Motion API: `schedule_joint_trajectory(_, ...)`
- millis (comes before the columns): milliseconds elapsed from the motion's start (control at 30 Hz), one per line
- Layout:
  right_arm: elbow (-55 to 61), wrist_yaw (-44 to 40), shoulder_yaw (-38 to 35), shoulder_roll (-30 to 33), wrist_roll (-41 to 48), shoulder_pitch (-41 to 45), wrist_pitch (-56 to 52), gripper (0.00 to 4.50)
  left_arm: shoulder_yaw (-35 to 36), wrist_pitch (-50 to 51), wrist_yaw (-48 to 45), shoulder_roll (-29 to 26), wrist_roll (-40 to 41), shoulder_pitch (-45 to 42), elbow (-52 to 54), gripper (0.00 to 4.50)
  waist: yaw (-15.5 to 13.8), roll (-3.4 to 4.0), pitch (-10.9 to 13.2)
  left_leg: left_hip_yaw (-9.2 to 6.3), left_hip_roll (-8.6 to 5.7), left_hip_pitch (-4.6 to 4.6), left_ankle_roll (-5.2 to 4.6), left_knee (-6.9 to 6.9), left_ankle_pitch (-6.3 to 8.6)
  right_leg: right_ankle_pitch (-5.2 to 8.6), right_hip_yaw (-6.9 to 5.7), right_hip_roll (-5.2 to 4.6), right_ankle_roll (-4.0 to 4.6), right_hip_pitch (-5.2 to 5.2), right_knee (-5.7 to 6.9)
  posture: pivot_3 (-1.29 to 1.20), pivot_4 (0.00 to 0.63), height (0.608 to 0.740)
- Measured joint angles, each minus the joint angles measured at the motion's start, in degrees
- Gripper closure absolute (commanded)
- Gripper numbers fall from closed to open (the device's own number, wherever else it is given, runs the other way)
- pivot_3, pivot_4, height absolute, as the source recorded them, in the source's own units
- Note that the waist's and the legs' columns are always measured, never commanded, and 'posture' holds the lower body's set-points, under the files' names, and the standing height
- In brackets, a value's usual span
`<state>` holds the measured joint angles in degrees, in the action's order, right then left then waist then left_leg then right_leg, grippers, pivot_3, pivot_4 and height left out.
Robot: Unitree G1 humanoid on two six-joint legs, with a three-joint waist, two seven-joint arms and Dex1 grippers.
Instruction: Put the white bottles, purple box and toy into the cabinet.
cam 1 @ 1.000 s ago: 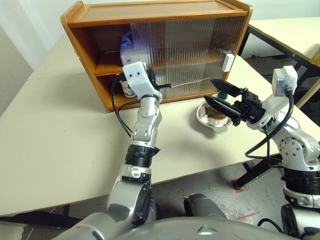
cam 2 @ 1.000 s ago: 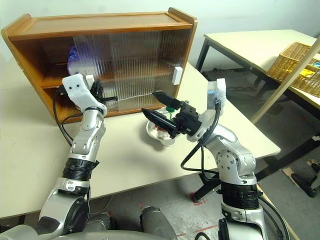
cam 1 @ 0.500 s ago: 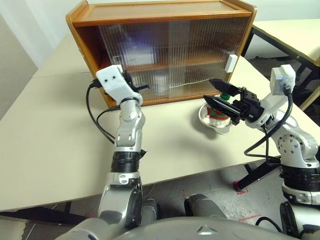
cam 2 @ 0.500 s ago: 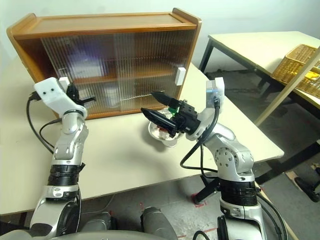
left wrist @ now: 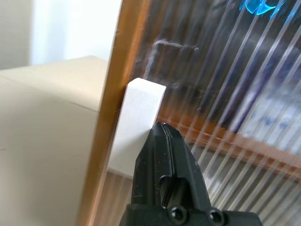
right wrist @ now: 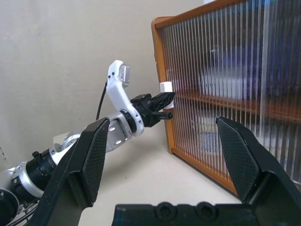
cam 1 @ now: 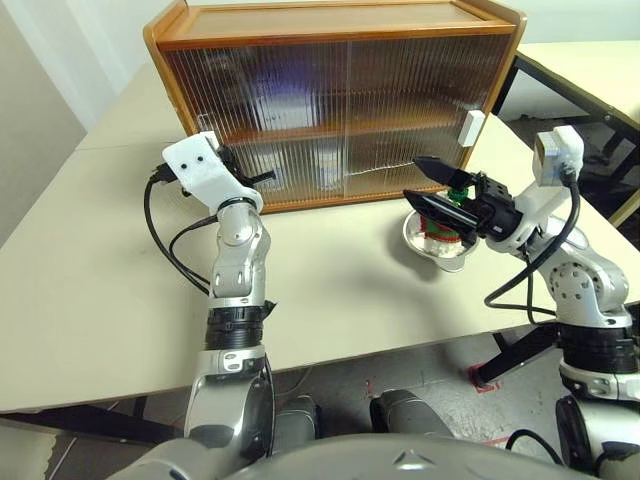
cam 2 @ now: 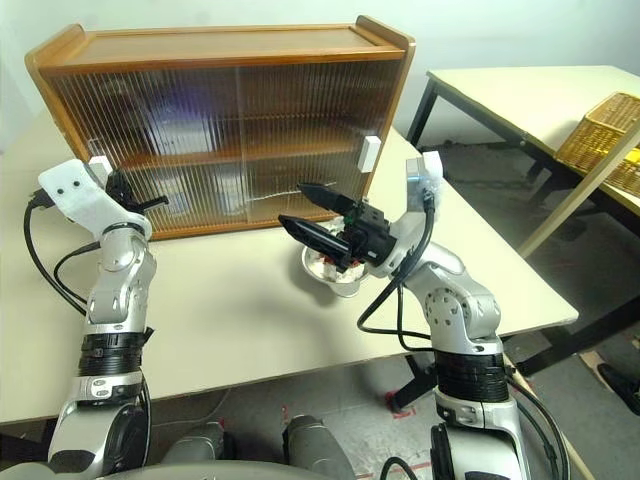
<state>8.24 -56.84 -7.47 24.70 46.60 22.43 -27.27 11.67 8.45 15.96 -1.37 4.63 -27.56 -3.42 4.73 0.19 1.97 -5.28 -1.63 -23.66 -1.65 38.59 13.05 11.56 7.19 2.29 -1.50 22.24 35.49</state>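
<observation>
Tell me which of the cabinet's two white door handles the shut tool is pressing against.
The handle at the cabinet's left end, touched by the left tool. The other handle sits at the right end, untouched.

My two head views look down and forward over the table (cam 1: 90, 290), the cabinet (cam 1: 340, 100) across the upper frame, almost the same scene in both, the right eye set slightly to one side. My left wrist view sits very close, facing the cabinet's wooden edge and a white handle (left wrist: 136, 127) at frame centre. My right wrist view looks sideways along the cabinet front from farther back, catching that same handle (right wrist: 166, 86) and the left gripper (right wrist: 162, 101) mid-frame.
</observation>
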Motion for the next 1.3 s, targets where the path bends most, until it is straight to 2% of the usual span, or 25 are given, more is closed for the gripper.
schedule_joint_trajectory(267,-0.29,-0.47,0.08,-0.1,-0.13,0.17,0.01,0.0,-7.25,5.59,-18.47,-2.39,7.85,7.11,10.13,4.46,-1.21,0.0,0.0,-0.11,-0.02,0.04,0.15,0.08,0.08,0.02,0.25,-0.14,0.06,0.15,-0.1,-0.09,0.021,0.74)
schedule_joint_trajectory(367,-0.31,-0.43,0.07,-0.16,-0.18,0.16,0.02,0.0,-9.43,9.35,-27.75,-4.72,14.13,9.12,14.33,3.6,-1.33,0.0,0.0,-0.24,0.0,0.03,0.26,0.05,0.15,0.03,0.22,-0.16,0.1,0.19,-0.1,-0.09,0.023,0.74)
schedule_joint_trajectory(467,-0.31,-0.29,0.07,-0.57,-0.22,0.16,0.02,0.0,-10.79,10.8,-36.64,-7.8,18.83,9.0,15.93,2.53,-1.39,0.01,-0.01,-0.32,0.1,-0.01,0.32,-0.01,0.19,0.03,0.19,-0.16,0.11,0.23,-0.04,-0.09,0.023,0.74)
schedule_joint_trajectory(633,-0.64,1.43,0.03,-0.59,-2.03,0.07,0.56,0.0,-7.25,9.2,-49.68,-15.72,24.61,7.97,13.05,0.71,-1.33,0.08,-0.05,-0.42,0.24,-0.16,0.34,-0.13,0.2,0.0,0.14,-0.08,0.34,0.37,0.21,-0.1,0.023,0.74)
schedule_joint_trajectory(700,-0.84,2.36,0.0,-0.6,-2.64,-0.02,0.85,0.0,-5.6,9.09,-53.03,-17.23,26.67,7.94,11.79,0.01,-1.33,0.09,-0.06,-0.46,0.26,-0.16,0.33,-0.24,0.19,-0.01,0.13,-0.09,0.38,0.41,0.22,-0.1,0.024,0.74)
schedule_joint_trajectory(967,-3.68,8.07,-1.36,-0.3,-7.04,-1.23,2.82,0.0,-1.02,10.46,-64.56,-22.73,35.82,8.97,11.3,0.01,-1.19,0.14,-0.09,-0.53,0.31,-0.17,0.34,-0.38,0.2,-0.06,0.14,-0.12,0.8,0.72,0.13,-0.11,0.027,0.74)
schedule_joint_trajectory(1200,-12.62,12.96,-5.85,1.32,-11.87,0.22,8.89,0.0,2.0,15.2,-68.58,-26.64,42.69,13.24,14.12,0.01,-1.06,0.15,-0.09,-0.54,0.36,-0.24,0.35,-0.62,0.2,0.03,0.14,-0.14,0.92,0.76,0.1,-0.11,0.029,0.74)
schedule_joint_trajectory(1300,-17.26,13.42,-6.9,2.55,-13.86,1.9,11.29,0.65,2.94,15.83,-69.23,-27.28,43.55,14.37,14.75,0.0,-1.04,0.16,-0.1,-0.54,0.41,-0.26,0.32,-0.75,0.19,0.04,0.14,-0.14,0.94,0.76,0.11,-0.09,0.032,0.74)
